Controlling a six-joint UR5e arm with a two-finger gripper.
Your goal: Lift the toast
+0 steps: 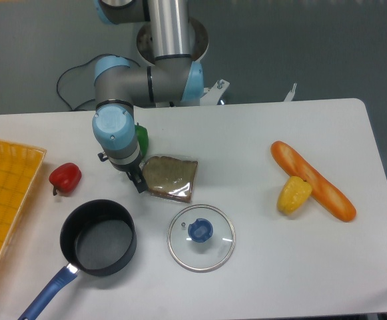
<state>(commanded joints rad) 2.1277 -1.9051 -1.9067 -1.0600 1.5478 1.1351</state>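
The toast (pixel 172 177) is a flat, squarish brown slice in clear plastic, lying on the white table (pixel 260 267) near the middle. My gripper (pixel 137 179) hangs down from the arm right at the toast's left edge. One black finger (pixel 139 181) shows beside that edge, touching or nearly touching it. The other finger is mostly hidden under the wrist (pixel 116 137), but the jaws are open, not closed on the slice.
A green pepper (pixel 142 139) sits just behind the wrist and a red pepper (pixel 65 177) to its left. A black pot (pixel 98 238), a glass lid (pixel 200 237), an orange baguette (pixel 313 180), a yellow pepper (pixel 294 194) and a yellow tray (pixel 3 200) are also here.
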